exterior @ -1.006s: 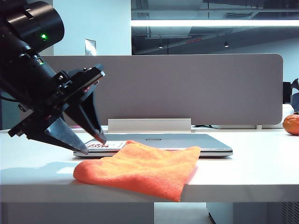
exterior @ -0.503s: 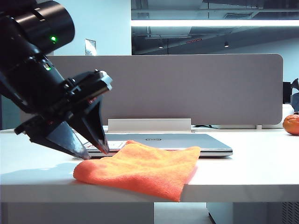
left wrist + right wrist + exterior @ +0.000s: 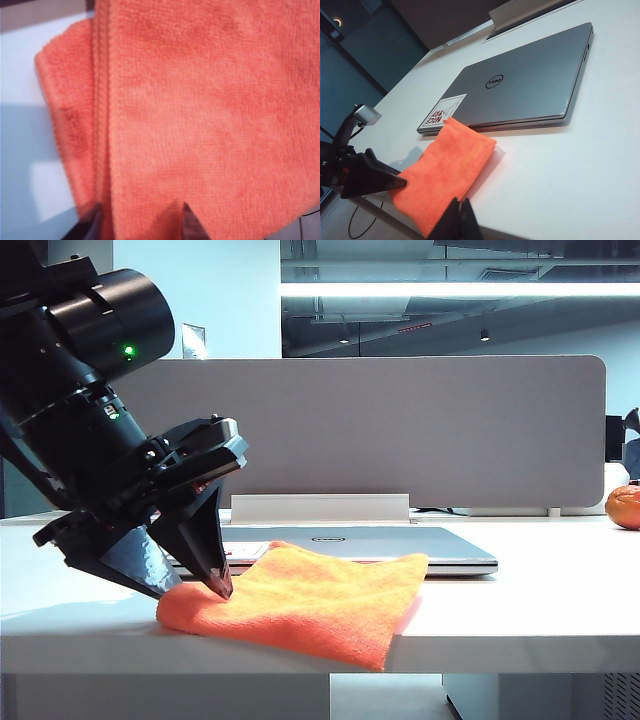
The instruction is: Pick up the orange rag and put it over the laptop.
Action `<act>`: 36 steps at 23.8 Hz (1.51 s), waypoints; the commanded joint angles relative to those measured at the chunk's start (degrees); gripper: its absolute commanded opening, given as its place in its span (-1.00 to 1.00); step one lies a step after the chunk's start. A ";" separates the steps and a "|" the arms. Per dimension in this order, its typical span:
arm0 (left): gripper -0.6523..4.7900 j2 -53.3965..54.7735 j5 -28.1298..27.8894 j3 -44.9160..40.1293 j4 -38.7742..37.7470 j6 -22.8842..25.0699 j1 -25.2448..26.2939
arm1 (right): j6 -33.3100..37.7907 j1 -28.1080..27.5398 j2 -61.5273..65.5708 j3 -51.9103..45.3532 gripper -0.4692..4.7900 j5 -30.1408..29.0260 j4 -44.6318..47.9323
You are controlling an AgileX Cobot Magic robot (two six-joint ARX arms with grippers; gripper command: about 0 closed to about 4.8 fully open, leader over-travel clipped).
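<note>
Exterior view: left hand (image 3: pixel 195 590) angled down at left edge of orange rag (image 3: pixel 300 605), fingers apart, tips at the cloth. Rag folded on white counter (image 3: pixel 540 600), far edge against laptop (image 3: pixel 400 543) (lid closed).

Left wrist view: fingertips (image 3: pixel 187 220) spread over orange rag (image 3: pixel 200 110).

Right wrist view: right hand (image 3: pixel 461 220) fingers together, above counter, near rag (image 3: pixel 445 172) and laptop (image 3: pixel 520 85).

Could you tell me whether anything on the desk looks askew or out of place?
Yes: the orange rag lies folded with one corner resting on the closed laptop and another drooping over the table edge. The left end effector, open, touches the rag's end.
</note>
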 commanded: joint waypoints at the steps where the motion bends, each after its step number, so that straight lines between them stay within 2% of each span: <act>1: -0.13 -0.04 -0.55 0.31 0.33 0.24 -0.24 | 0.02 0.02 -0.04 -0.20 -0.84 0.07 0.59; 4: -0.60 -0.04 -0.61 0.31 0.50 0.72 -0.24 | 0.02 0.02 -0.04 -0.20 -0.84 0.09 0.59; 5: -0.71 -0.07 -0.61 0.31 0.50 1.88 -0.24 | 0.02 0.02 -0.04 -0.20 -0.84 0.07 0.59; 7: -0.78 -0.07 -0.59 0.31 0.50 3.08 -0.24 | 0.02 0.02 -0.04 -0.20 -0.84 0.07 0.59; 14: -0.78 -1.03 0.02 1.86 2.38 2.99 -0.22 | 0.02 0.02 -0.04 -0.20 -0.84 0.07 0.59; 19: -0.78 -1.51 2.60 7.74 0.31 2.60 -0.22 | 0.02 0.02 -0.04 -0.20 -0.84 0.09 0.59; 23: -0.78 -1.51 2.56 13.35 -1.79 2.62 -0.22 | 0.02 0.04 -0.04 -0.20 -0.84 0.07 0.57; 25: -0.78 -1.51 2.36 15.45 -1.75 2.69 -0.20 | 0.02 0.02 -0.04 -0.20 -0.84 0.09 0.57; 30: -0.78 -1.44 -0.28 20.04 -1.70 6.43 -0.13 | 0.02 0.02 -0.04 -0.20 -0.84 0.09 0.59; 36: -0.78 0.31 -0.63 27.61 -1.22 6.69 0.31 | 0.02 0.04 -0.02 -0.20 -0.84 0.07 0.57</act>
